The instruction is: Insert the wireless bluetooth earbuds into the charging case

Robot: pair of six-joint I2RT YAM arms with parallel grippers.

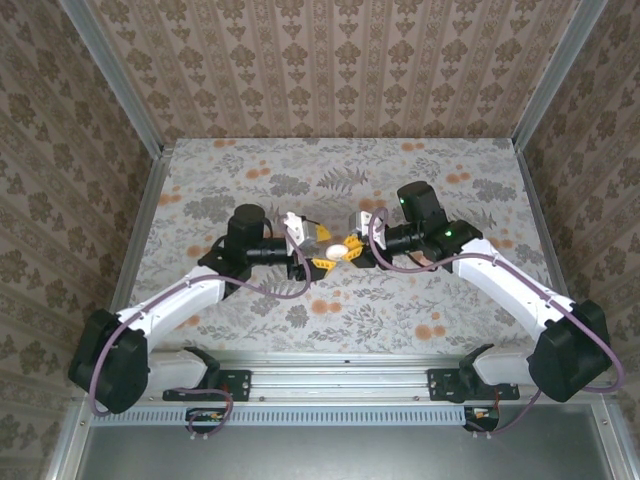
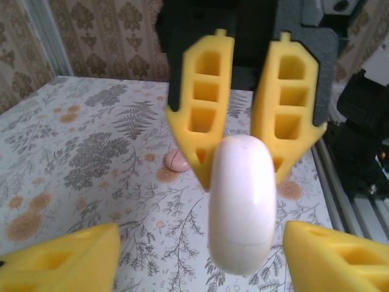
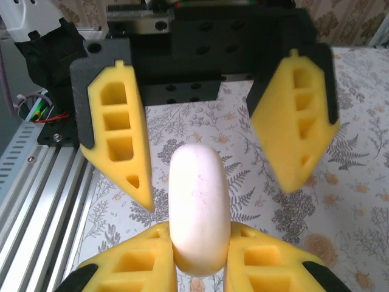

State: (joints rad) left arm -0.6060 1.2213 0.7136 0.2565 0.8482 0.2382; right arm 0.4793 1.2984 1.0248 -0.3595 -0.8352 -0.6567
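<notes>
A closed white oval charging case (image 3: 199,201) is held above the table, with my right gripper (image 3: 199,234) shut on its near end. In the left wrist view the case (image 2: 243,204) points toward the camera. My left gripper (image 2: 200,243) is open there, its yellow fingers (image 2: 61,261) standing wide on either side of the case without touching it. From above, both grippers meet at the table's middle, left (image 1: 322,252) and right (image 1: 362,246), around the case (image 1: 341,250). A small pale pink rounded piece (image 2: 177,160) lies on the cloth beyond; I cannot tell whether it is an earbud.
The floral tablecloth (image 1: 300,170) covers the table, with patterned walls on three sides. An aluminium rail (image 1: 330,380) runs along the near edge between the arm bases. The right arm's black base (image 2: 364,128) is on the right of the left wrist view.
</notes>
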